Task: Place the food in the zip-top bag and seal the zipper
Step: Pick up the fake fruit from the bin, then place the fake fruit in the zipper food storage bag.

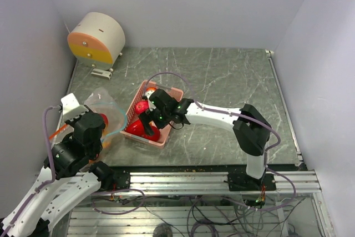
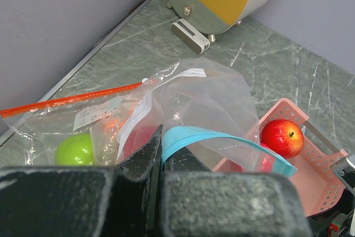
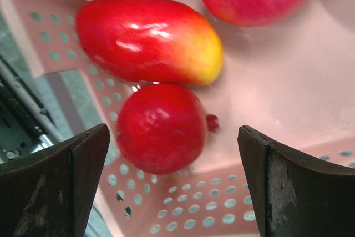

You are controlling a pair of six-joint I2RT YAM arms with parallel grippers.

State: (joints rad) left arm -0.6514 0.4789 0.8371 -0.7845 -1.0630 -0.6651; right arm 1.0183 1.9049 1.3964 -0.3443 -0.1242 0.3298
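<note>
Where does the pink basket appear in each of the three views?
Top external: the pink basket lies just left of centre.
Left wrist: lower right, partly behind the zip-top bag.
Right wrist: it fills the picture.
Shared landmark: the red fruit lying in it.

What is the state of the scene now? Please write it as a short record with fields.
left claw: shut on the zipper of the zip-top bag
right claw: open, over a round red fruit in the pink basket
green apple: seen through clear plastic
basket also holds: an elongated red-yellow fruit, a red apple
bag mouth: open, not sealed
</note>
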